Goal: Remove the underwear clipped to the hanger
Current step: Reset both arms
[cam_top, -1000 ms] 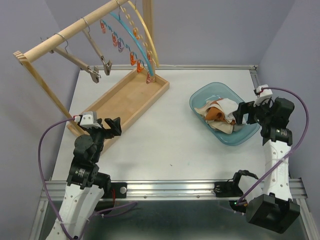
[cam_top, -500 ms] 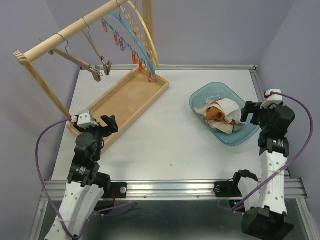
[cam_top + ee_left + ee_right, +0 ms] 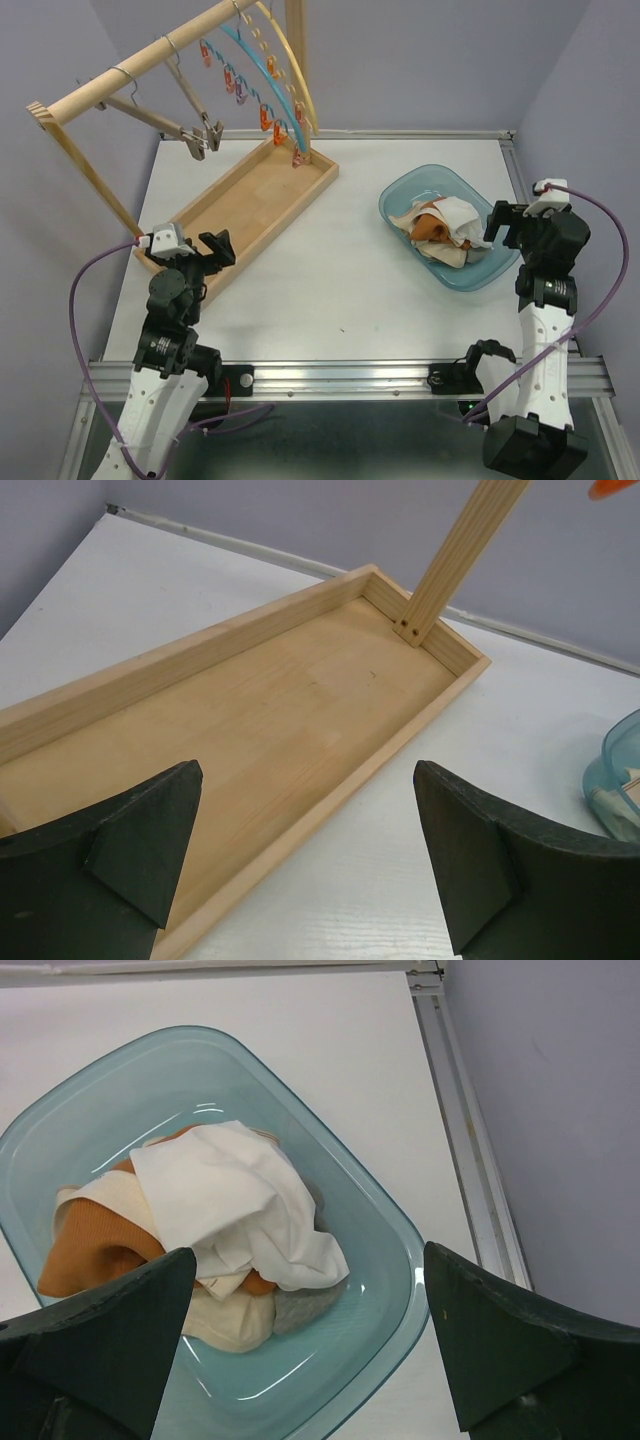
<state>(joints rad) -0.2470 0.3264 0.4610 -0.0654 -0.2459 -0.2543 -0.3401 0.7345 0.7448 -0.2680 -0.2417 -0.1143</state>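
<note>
Open table point(image 3: 340, 280) separates wooden tray point(image 3: 250, 195) from basin point(image 3: 440, 178) (rack point(image 3: 130, 72) overhangs tray).

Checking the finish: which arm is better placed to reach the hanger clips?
Left. The left gripper, open, sits at the wooden tray under the rack, nearest the hanger clips, which look empty. The right gripper is across the table by the blue bin holding the underwear.

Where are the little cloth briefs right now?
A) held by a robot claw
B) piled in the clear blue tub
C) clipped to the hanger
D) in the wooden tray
B: the underwear lies heaped in the blue tub, and the coloured clips hang bare.
</note>
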